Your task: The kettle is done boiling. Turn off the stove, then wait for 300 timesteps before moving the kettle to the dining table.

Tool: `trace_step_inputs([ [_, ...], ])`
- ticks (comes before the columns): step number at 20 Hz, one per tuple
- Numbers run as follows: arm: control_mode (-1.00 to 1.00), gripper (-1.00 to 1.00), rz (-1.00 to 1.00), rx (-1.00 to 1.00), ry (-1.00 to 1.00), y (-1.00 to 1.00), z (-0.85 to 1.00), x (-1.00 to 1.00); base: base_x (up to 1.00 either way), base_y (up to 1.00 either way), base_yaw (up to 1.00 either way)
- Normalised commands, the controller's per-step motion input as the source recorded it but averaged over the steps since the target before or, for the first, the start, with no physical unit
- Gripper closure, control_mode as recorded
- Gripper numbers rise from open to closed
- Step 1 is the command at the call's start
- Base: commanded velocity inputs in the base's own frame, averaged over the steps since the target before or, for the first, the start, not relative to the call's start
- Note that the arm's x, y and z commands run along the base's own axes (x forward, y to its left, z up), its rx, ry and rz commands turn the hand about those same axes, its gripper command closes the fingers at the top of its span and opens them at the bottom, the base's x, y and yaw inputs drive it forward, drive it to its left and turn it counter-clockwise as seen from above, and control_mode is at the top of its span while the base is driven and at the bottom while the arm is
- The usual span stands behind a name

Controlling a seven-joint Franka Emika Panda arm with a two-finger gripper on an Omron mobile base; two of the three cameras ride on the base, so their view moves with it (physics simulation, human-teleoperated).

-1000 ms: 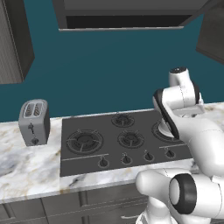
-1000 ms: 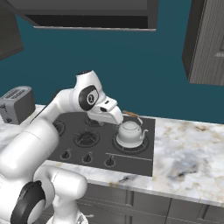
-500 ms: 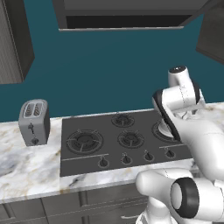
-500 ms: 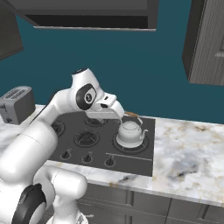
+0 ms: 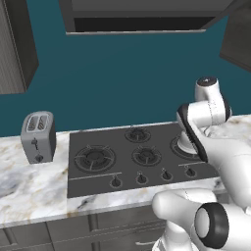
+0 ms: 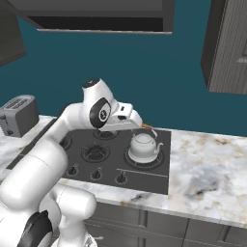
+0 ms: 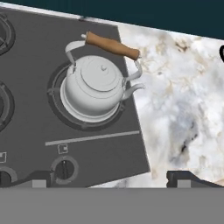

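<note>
Marble counter (image 6: 202, 173) with stove (image 6: 149, 178): kettle (image 6: 143, 146) on the right-edge burner, gripper (image 7: 107, 177) above it, jaws apart, apparently not touching.

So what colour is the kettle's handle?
Brown, like wood. The kettle itself is whitish. It shows best in the hand view.

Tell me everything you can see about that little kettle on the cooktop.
The kettle is small, round and whitish-grey, metal by its look, with a domed lid and tiny knob, a short curved spout, and a wire bail carrying a brown wooden-looking grip. It stands upright on a round black burner near the right edge of the dark stove, beside the marble counter. Nothing else touches it; the open pincer hangs apart from it.
</note>
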Motion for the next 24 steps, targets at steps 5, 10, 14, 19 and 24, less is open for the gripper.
trace_step_inputs([
  [5, -1.0, -1.0, 0.12, -0.03, 0.0, 0.0, 0.03, 0.3, 0.0, 0.0, 0.0],
  [10, -1.0, -1.0, 0.11, -0.03, 0.0, 0.0, 0.0, 0.28, 0.0, 0.0, 0.0],
  [14, -1.0, -1.0, 0.11, -0.04, 0.0, -0.02, 0.0, 0.25, 0.0, 0.0, 0.0],
  [19, -1.0, -1.0, 0.1, -0.08, 0.0, -0.11, 0.0, 0.2, 0.0, 0.0, 0.0],
  [24, -1.0, -1.0, 0.11, -0.07, 0.0, -0.17, 0.0, 0.16, 0.0, 0.0, 0.0],
])
